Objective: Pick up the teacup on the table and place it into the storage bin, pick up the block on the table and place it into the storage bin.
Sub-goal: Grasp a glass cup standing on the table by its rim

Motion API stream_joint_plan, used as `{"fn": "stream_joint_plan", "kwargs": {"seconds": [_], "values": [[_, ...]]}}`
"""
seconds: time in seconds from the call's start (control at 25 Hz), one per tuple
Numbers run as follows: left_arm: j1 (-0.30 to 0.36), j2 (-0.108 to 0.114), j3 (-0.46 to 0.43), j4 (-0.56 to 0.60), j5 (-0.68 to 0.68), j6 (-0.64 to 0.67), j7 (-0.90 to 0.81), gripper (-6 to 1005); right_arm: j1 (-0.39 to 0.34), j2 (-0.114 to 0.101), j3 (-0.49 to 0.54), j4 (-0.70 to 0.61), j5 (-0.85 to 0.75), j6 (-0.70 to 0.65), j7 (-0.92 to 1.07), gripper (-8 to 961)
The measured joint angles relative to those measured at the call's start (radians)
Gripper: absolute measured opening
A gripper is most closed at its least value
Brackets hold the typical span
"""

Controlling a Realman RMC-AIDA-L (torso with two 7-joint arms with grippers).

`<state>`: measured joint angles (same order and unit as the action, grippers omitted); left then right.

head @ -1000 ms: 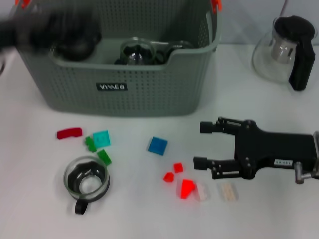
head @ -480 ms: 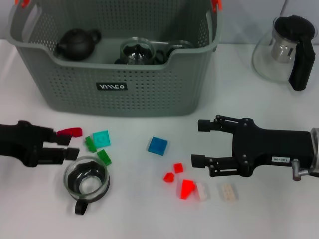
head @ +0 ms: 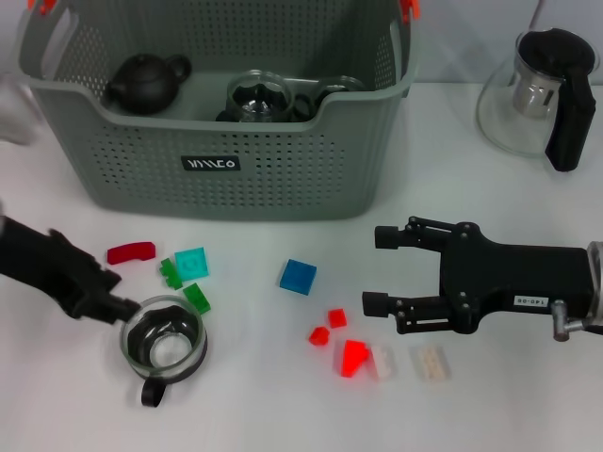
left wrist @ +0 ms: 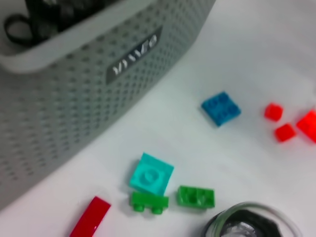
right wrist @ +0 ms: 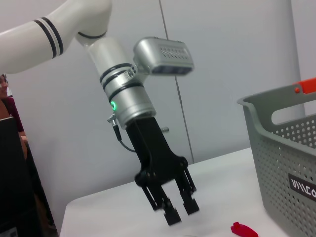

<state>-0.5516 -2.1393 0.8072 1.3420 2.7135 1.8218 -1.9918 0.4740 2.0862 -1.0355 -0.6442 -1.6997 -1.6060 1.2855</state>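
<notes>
The glass teacup [head: 165, 339] with a black handle stands upright at the front left of the table; its rim also shows in the left wrist view [left wrist: 252, 224]. My left gripper [head: 115, 292] is low at the cup's left rim, open and holding nothing; the right wrist view shows it too [right wrist: 180, 211]. Loose blocks lie around: a red curved one [head: 130, 251], a teal one [head: 191, 262], two green ones [head: 197, 297] and a blue one [head: 298, 276]. My right gripper [head: 381, 270] hovers open and empty, right of the blue block. The storage bin [head: 226, 165] stands behind.
Inside the bin are a dark teapot [head: 146, 83] and glass cups [head: 259, 99]. A glass pitcher [head: 537, 99] with a black handle stands at the back right. Small red blocks [head: 336, 317] and two clear ones [head: 431, 363] lie below the right gripper.
My left arm came down from over the bin to the table, then tilted lower toward the teacup's left rim. The right gripper has barely shifted.
</notes>
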Motion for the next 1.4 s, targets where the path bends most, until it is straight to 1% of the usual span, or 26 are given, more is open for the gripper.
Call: {"fn": "stream_joint_plan", "kwargs": {"seconds": [0.04, 0.12, 0.16, 0.2, 0.24, 0.56, 0.64, 0.84, 1.24, 1.4], "values": [[0.000, -0.010, 0.034, 0.001, 0.018, -0.014, -0.011, 491, 0.000, 0.000, 0.000, 0.000, 0.000, 0.000, 0.000, 928], [0.000, -0.022, 0.093, 0.003, 0.044, -0.039, -0.021, 488, -0.001, 0.000, 0.000, 0.000, 0.000, 0.000, 0.000, 927], [0.000, -0.026, 0.117, 0.001, 0.053, -0.051, -0.027, 486, -0.001, 0.000, 0.000, 0.000, 0.000, 0.000, 0.000, 927], [0.000, -0.029, 0.160, -0.008, 0.062, -0.074, -0.043, 485, -0.001, 0.000, 0.000, 0.000, 0.000, 0.000, 0.000, 927], [0.000, -0.029, 0.160, -0.008, 0.062, -0.074, -0.043, 483, 0.000, 0.000, 0.000, 0.000, 0.000, 0.000, 0.000, 927], [-0.002, -0.032, 0.261, -0.081, 0.101, -0.170, -0.090, 471, 0.000, -0.002, 0.000, 0.000, 0.000, 0.001, 0.000, 927], [-0.004, -0.032, 0.275, -0.099, 0.103, -0.192, -0.097, 468, 0.000, -0.002, 0.000, 0.000, 0.000, 0.001, 0.000, 928], [-0.009, -0.033, 0.279, -0.125, 0.104, -0.217, -0.098, 460, 0.000, -0.001, 0.000, 0.000, 0.000, 0.001, 0.000, 928], [-0.008, -0.035, 0.303, -0.124, 0.112, -0.241, -0.109, 445, 0.000, -0.001, 0.000, 0.000, 0.000, 0.002, 0.000, 927], [-0.011, -0.033, 0.306, -0.124, 0.114, -0.235, -0.112, 296, 0.000, -0.001, 0.000, 0.000, 0.000, 0.002, 0.000, 927]]}}
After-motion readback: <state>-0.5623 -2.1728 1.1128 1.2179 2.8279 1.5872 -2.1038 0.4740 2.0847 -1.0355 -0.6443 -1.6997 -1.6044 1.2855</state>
